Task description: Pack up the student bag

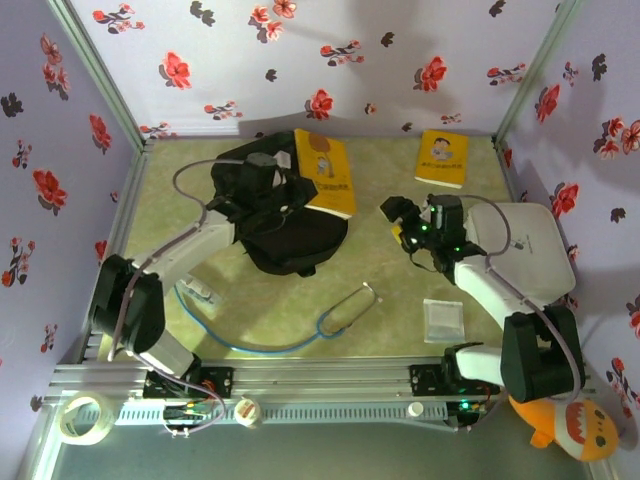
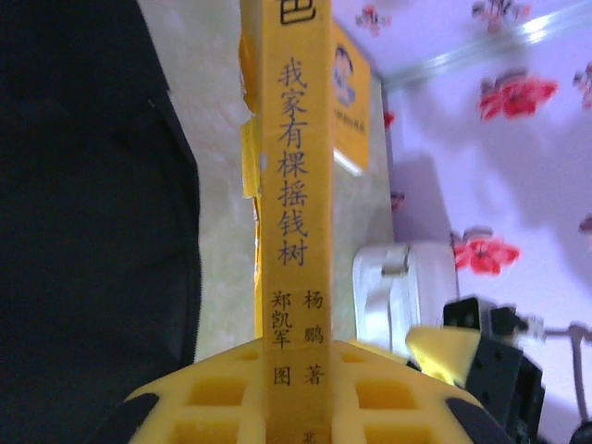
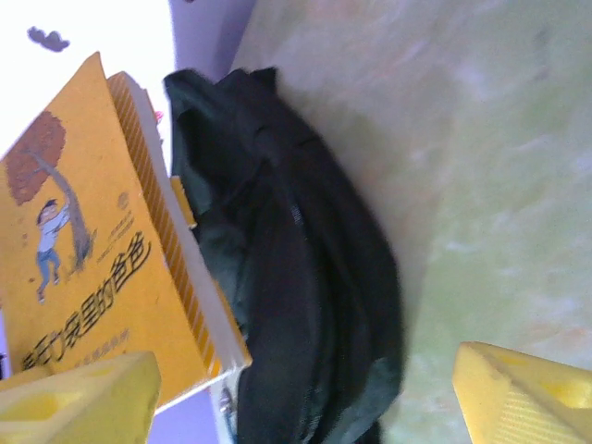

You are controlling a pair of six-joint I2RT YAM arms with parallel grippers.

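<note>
The black student bag lies at the centre left of the table. My left gripper reaches over it and is shut on the spine of a large yellow book, which is held on edge at the bag's far right side. In the left wrist view the spine is clamped between my yellow fingers, with the bag to the left. My right gripper hovers right of the bag, open and holding nothing. The right wrist view shows the bag and the book beyond the wide-spread fingers.
A second yellow book lies at the back right. A white box sits under the right arm. A stethoscope and a small clear packet lie near the front, and the stethoscope's blue tube curls at the front left.
</note>
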